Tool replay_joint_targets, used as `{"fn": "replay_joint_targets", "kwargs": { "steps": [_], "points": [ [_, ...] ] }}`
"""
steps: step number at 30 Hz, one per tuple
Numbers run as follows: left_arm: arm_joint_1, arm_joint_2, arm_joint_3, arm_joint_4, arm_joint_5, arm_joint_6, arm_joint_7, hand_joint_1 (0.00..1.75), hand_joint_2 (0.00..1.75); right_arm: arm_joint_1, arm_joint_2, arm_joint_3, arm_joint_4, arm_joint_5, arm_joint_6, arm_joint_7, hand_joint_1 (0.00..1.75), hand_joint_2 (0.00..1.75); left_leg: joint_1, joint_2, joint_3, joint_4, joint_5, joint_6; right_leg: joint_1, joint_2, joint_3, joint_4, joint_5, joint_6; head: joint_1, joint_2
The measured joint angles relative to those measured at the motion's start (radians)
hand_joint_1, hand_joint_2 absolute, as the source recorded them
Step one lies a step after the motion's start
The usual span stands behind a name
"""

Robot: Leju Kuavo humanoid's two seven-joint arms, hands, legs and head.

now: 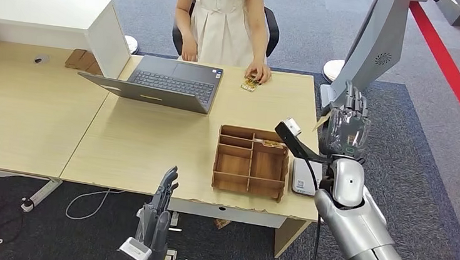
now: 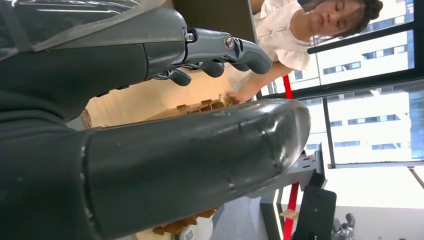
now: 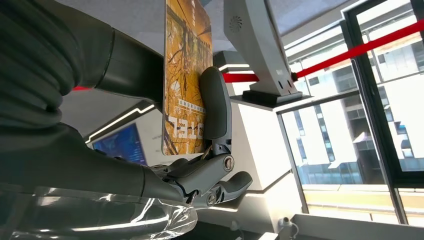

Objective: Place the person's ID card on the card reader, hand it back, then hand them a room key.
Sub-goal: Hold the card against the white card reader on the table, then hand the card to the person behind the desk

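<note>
My right hand [image 1: 346,124] is raised beside the table's right end and pinches an orange patterned room key card [image 3: 184,75] between thumb and fingers [image 3: 215,102]; the card's edge [image 1: 323,120] pokes out on the hand's left side. Across the table sits a person [image 1: 222,16] whose hand [image 1: 259,73] rests on a small patterned card [image 1: 250,84] lying on the desk. The white card reader [image 1: 305,176] lies flat by the table's right edge, just below my right hand. My left hand [image 1: 157,215] hangs below the table's front edge, fingers [image 2: 225,47] apart and holding nothing.
A wooden compartment box [image 1: 252,160] stands left of the reader. An open laptop [image 1: 162,83] sits mid-table, facing the person. A white counter block [image 1: 55,17] is at the far left. A grey machine stand [image 1: 376,48] rises behind my right hand.
</note>
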Motion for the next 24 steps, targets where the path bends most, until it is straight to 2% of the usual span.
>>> {"fn": "replay_joint_targets", "kwargs": {
  "steps": [10,17,24],
  "points": [
    [-0.076,0.0,-0.076,0.026,0.078,-0.033,-0.034,0.0,0.0,-0.12,0.047,0.054,-0.031,-0.022,0.223,-0.059,1.75,1.75,0.0,0.0,0.0,0.0,0.001,0.0,0.0,0.0,0.0,0.001,0.0,0.0,0.0,0.0],
    [-0.11,0.0,-0.114,0.045,0.089,-0.078,-0.034,0.0,0.0,-0.191,0.09,0.09,0.006,-0.074,0.301,-0.078,1.75,1.75,0.0,0.0,-0.001,0.0,0.001,0.0,0.0,0.0,0.0,0.001,0.0,0.0,0.0,0.0],
    [-0.132,-0.003,-0.141,0.066,0.087,-0.118,-0.034,0.0,0.0,-0.297,0.161,0.138,0.112,-0.078,0.379,-0.086,1.75,1.75,0.0,-0.001,-0.001,0.0,0.001,0.0,0.0,0.0,-0.001,0.001,0.0,0.0,0.0,0.0]
  ]
}}
